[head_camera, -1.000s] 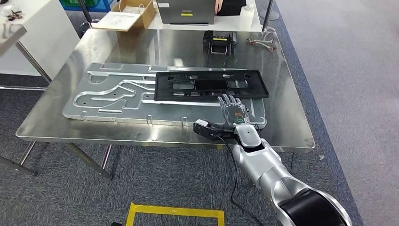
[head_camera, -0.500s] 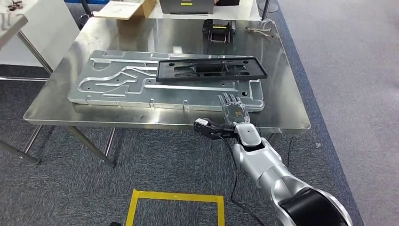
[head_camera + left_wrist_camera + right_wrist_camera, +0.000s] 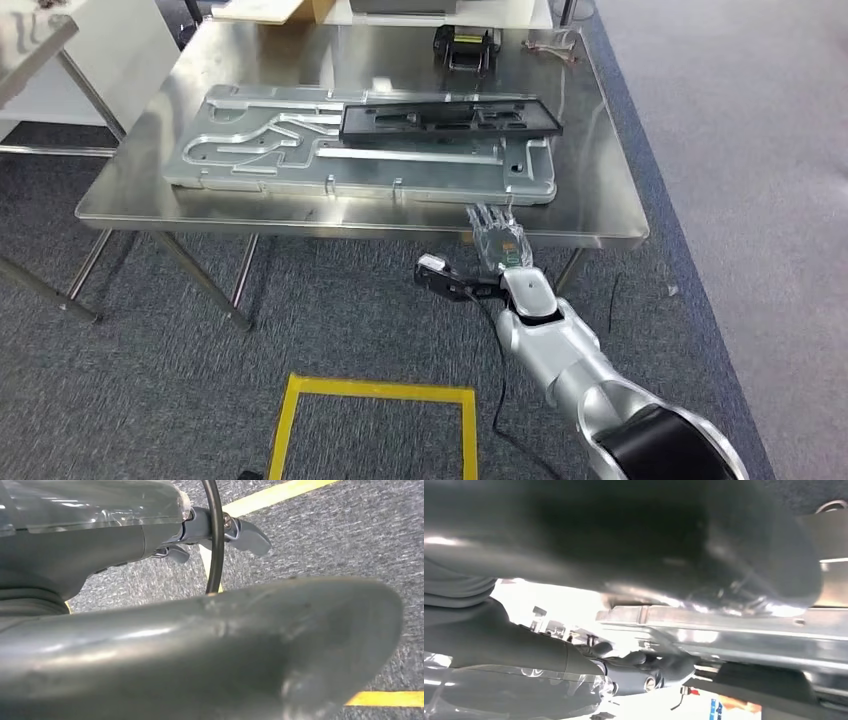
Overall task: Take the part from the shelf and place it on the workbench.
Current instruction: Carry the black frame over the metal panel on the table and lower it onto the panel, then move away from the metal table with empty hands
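Flat black slotted part (image 3: 450, 118) on grooved aluminium plate (image 3: 270, 150), workbench (image 3: 600, 190).

No text, label or number is legible on anything.

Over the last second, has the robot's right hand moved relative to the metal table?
Yes. The right hand has drawn back off the black part and now sits at the near edge of the metal table, empty.
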